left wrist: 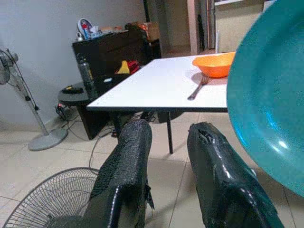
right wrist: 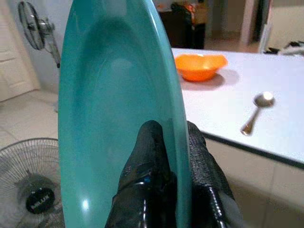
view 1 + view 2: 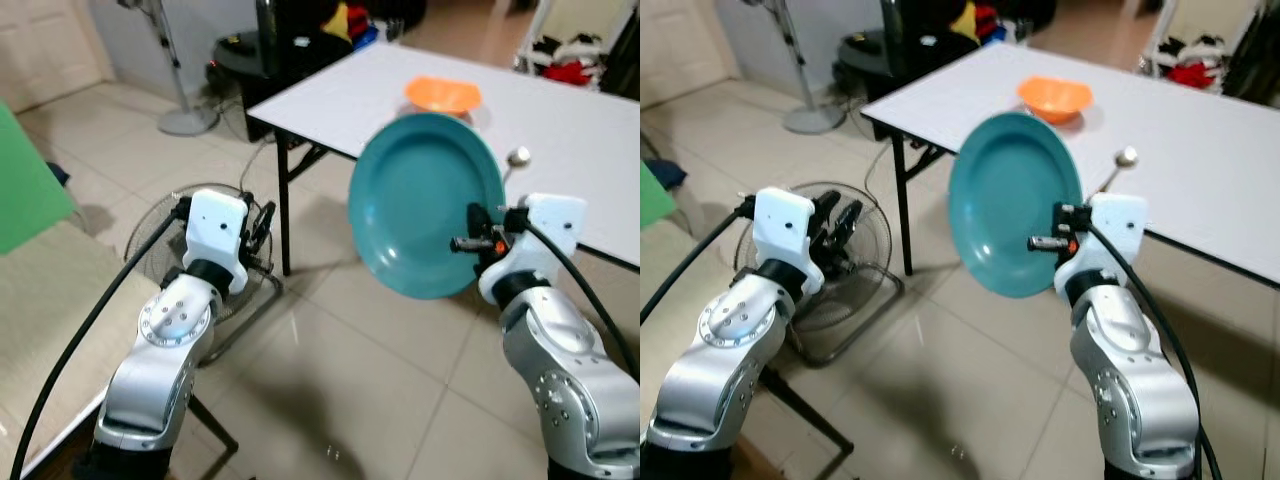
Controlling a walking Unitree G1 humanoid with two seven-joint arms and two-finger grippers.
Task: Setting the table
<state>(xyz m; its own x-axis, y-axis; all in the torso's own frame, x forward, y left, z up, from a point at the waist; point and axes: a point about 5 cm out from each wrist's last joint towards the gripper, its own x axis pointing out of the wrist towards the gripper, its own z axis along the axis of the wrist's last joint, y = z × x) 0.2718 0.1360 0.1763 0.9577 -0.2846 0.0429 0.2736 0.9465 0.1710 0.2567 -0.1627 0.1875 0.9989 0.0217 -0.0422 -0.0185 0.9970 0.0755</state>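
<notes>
1. right gripper (image 2: 164,156): clenched on rim of teal plate (image 3: 425,200), held on edge, short of the white table (image 3: 590,140).
2. left gripper (image 1: 166,161): fingers apart, empty, also short of table, over a floor fan (image 3: 200,245).
3. on table, beyond plate: spoon (image 2: 256,111), then orange bowl (image 3: 443,95).
4. step: carrying plate in. next (judged): tip flat, set nr bowl.
</notes>
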